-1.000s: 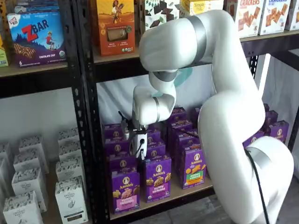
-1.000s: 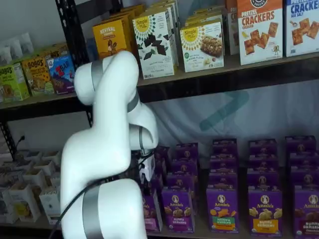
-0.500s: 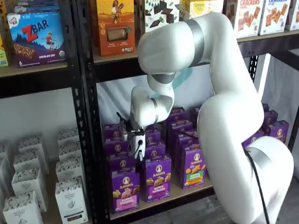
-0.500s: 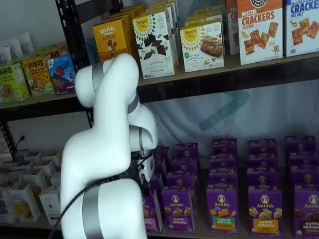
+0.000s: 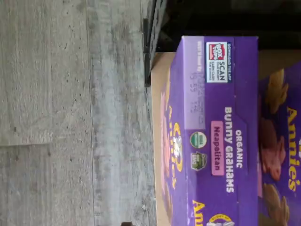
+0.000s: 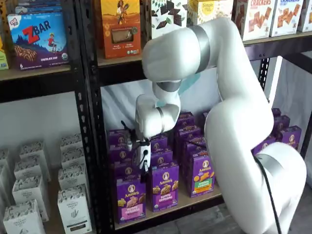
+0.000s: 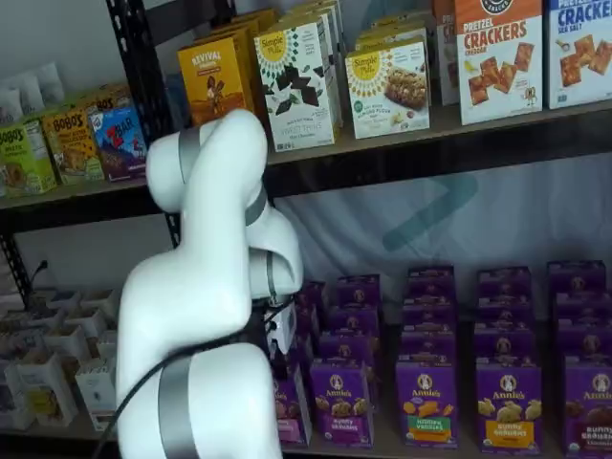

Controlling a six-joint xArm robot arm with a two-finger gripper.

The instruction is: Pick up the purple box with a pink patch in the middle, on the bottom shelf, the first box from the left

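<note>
My gripper (image 6: 142,168) lower than half-second ago, hanging just above purple box (image 6: 130,199) on bottom shelf (image 6: 170,208); finger gap indiscernible.

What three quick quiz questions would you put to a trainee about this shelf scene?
1. True or false: the purple box lies flat on the bottom shelf.
2. In the wrist view, which flavour word is printed on its top? A Neapolitan, B Chocolate Chip, C Cheddar.
3. Fill in: the brand name on its front is ___.

Key: 1 false, it stands upright. 2 A. 3 Annie's.
</note>
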